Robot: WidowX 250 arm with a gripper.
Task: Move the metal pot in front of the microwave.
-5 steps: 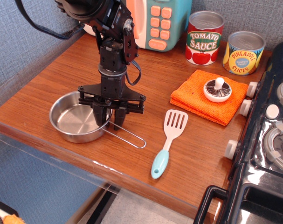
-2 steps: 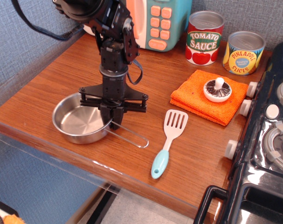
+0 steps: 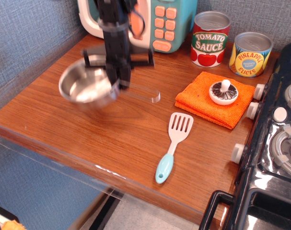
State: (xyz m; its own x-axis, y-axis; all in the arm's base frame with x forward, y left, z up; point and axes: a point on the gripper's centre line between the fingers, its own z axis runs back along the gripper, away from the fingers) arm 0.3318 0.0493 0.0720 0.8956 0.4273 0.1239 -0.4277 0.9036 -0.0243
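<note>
— Reading labels first: what's legible?
— "TOMATO SAUCE" on the red can (image 3: 210,39), "PINEAPPLE SLICES" on the yellow can (image 3: 250,54).
— Counts?
— Two cans, one spatula (image 3: 172,145), one orange cloth (image 3: 214,98) carrying one white knob (image 3: 224,92), one microwave (image 3: 169,21), one stove (image 3: 274,143).
— And the pot?
— The pot (image 3: 87,87), blurred, is lifted off the counter (image 3: 111,139), left of the pincer (image 3: 120,82), which is clenched on its rim at the handle side, in front of the microwave.

Single raised view from the table's (image 3: 87,143) front edge, angled down toward the microwave (image 3: 171,24)
</note>
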